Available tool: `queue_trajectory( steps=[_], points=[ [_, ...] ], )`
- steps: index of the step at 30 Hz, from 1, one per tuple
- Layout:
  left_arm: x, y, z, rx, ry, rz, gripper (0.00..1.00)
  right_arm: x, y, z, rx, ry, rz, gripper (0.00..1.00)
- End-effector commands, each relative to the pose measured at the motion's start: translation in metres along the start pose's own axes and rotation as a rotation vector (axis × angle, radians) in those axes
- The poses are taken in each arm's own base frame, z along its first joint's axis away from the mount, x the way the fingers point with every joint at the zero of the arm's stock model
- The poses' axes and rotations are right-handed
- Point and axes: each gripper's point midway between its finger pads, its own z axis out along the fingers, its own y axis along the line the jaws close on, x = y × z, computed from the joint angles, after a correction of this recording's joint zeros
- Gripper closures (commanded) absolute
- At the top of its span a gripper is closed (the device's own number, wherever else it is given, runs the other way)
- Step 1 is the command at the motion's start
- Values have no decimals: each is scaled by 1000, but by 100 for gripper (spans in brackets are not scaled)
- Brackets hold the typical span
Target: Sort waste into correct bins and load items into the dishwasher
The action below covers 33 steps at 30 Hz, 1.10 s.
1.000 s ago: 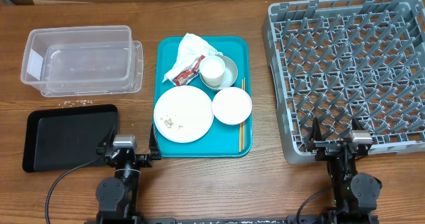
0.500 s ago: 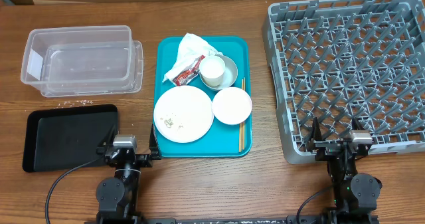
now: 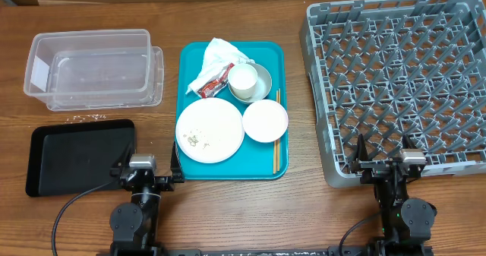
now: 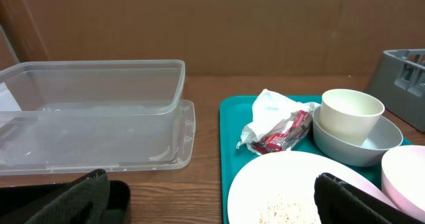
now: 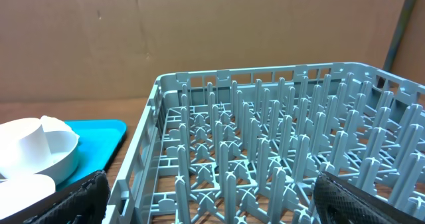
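Zero movement registers over the last second: both arms sit parked at the near tabletop (image 3: 304,203) edge, left fingers (image 4: 80,197) and right fingers (image 5: 73,197) spread wide, gripping nothing. The napkin (image 3: 220,55), wrapper (image 3: 215,81), plate (image 3: 209,130), bowls, cup (image 3: 243,79) and chopsticks (image 3: 276,153) remain on the teal tray (image 3: 190,58). I see nothing in the clear tub (image 3: 91,66), black tray (image 3: 80,153) or dish rack (image 3: 395,81), so I judge sorting has not begun.

The overhead view looks straight down on the whole desk (image 3: 304,210). Both wrist views sit low near its front edge, facing rearward; both show part of the teal tray (image 4: 230,121).
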Motion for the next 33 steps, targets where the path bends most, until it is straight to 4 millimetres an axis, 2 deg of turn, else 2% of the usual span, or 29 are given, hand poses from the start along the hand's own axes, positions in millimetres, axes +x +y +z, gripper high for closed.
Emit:
queue_trajectory(
  steps=[1, 15, 18, 19, 21, 28, 33],
  points=[
    [-1, 0, 0, 0, -9, -6, 0, 1, 0, 0, -3, -7, 3, 0],
    [-3, 0, 0, 4, -17, -11, 0, 1, 0, 0, -3, -7, 3, 0],
    [-12, -30, -3, 182, -40, -141, 0, 1, 0, 0, -3, -7, 3, 0],
    [-18, -40, -6, 241, -57, -161, 0, 1, 0, 0, -3, -7, 3, 0],
    [-33, -46, -9, 284, -119, -151, 0, 1, 0, 0, -3, -7, 3, 0],
    [-93, -45, -26, 290, -380, -90, 0, 1, 0, 0, -3, -7, 3, 0],
    [-131, -45, -46, 302, -553, -81, 0, 1, 0, 0, -3, -7, 3, 0]
  ],
)
